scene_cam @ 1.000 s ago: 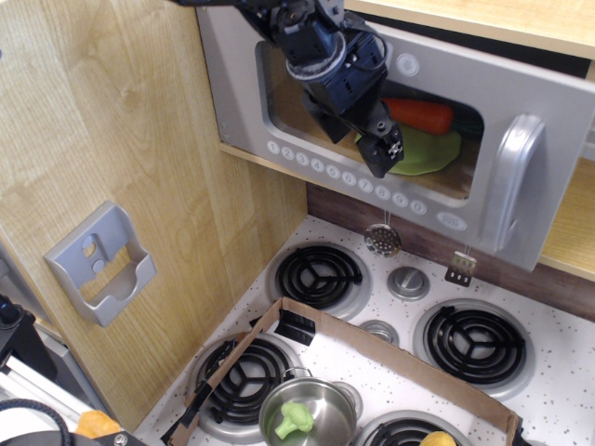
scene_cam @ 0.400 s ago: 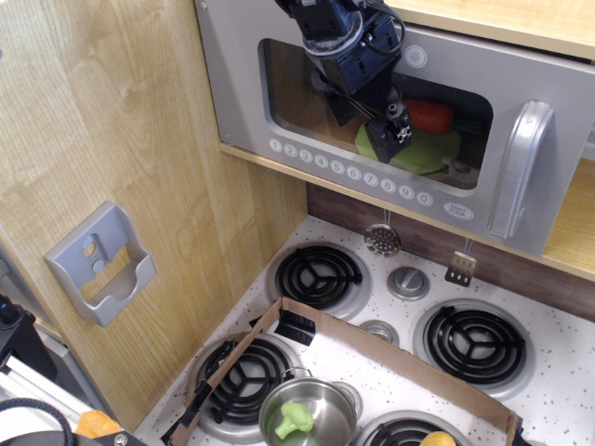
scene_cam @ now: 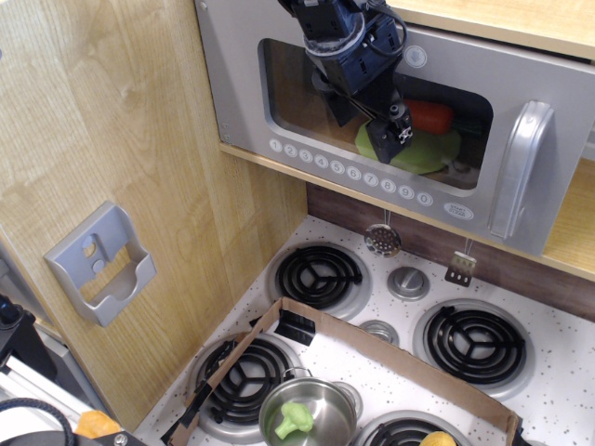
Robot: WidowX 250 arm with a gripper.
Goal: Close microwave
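The microwave [scene_cam: 465, 93] is a wooden compartment up high with a wide grey door, a clear window, a row of white round number buttons [scene_cam: 351, 173] and a big silver loop handle [scene_cam: 514, 167]. The door stands nearly flush with the compartment front. Through the window I see a green plate [scene_cam: 432, 151] and an orange carrot [scene_cam: 432, 114]. My gripper [scene_cam: 392, 139] hangs from the black arm and presses against the door's window; its fingers are open and hold nothing.
A small grey holder [scene_cam: 100, 263] is mounted on the left wooden wall. Below is a toy stove with black coil burners [scene_cam: 320, 276], a cardboard tray [scene_cam: 390, 358], and a steel pot [scene_cam: 307, 413] holding a green piece. Utensils hang under the microwave.
The door has swung from partly open to nearly flush, pushed by my gripper, which moved up and right. Since 0.4 s ago almost nothing has moved.
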